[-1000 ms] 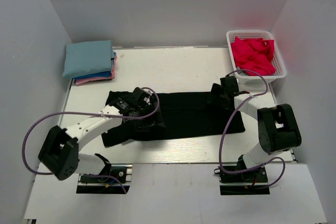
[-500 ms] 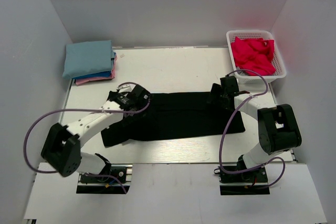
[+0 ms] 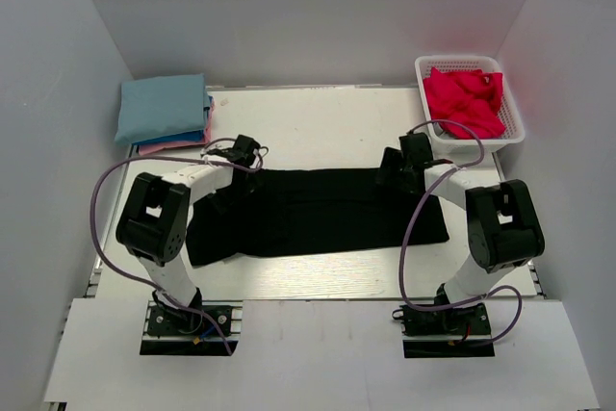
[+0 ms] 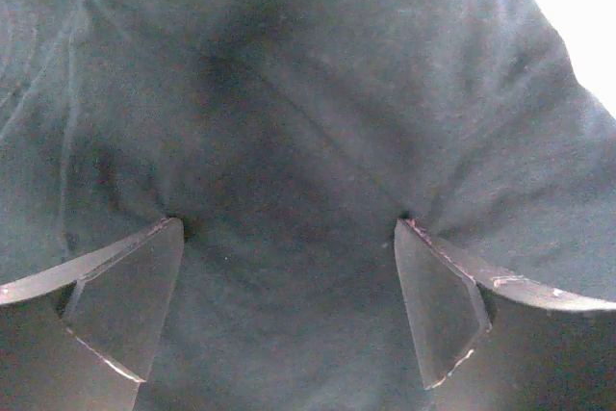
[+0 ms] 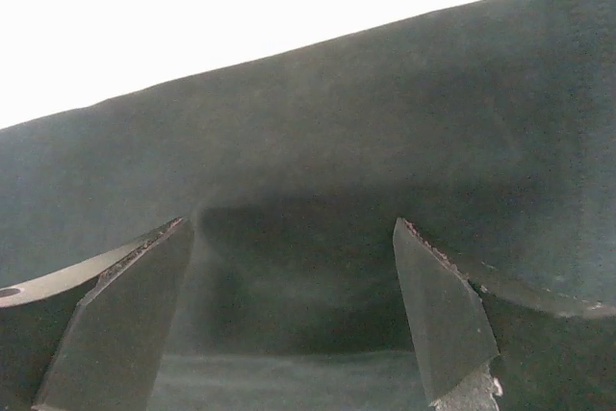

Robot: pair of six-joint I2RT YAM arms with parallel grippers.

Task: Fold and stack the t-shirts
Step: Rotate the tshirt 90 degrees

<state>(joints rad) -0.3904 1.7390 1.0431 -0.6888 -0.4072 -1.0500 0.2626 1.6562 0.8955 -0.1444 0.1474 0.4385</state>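
The black t-shirt [image 3: 327,209] lies across the middle of the desk [image 3: 318,127] as a long band running from 9 to 3 o'clock. It looks already doubled lengthwise, so the next fold probably has to start from its far edge. That would explain why both arms reach to that edge: the left arm [image 3: 207,178] to the band's 10 o'clock corner, the right arm [image 3: 443,185] to about 1 o'clock near it. In the left wrist view the left jaws stand wide apart with nothing pinched. The fingers [image 4: 130,300] are set down into the cloth, which puckers in soft radiating creases round each tip. The right jaws are equally wide and hold nothing, with the fingers [image 5: 438,315] over the cloth, short of the straight far hem and bare white desk beyond it. Whether the tips touch the cloth there I cannot tell. The fabric is matt, thin knit that drapes flat and takes shallow wrinkles, and it should slip unless gripped through all its layers. At 10 o'clock on the desk sits the finished stack, placed close beside the black t-shirt's far left corner: a light blue t-shirt [image 3: 162,108] on top, puffy and square-folded, with a blue t-shirt [image 3: 197,136] and a pink t-shirt [image 3: 173,148] showing as thin edges beneath. At 2 o'clock the white lattice basket [image 3: 515,127] holds the crumpled red t-shirts [image 3: 462,98], not yet folded.
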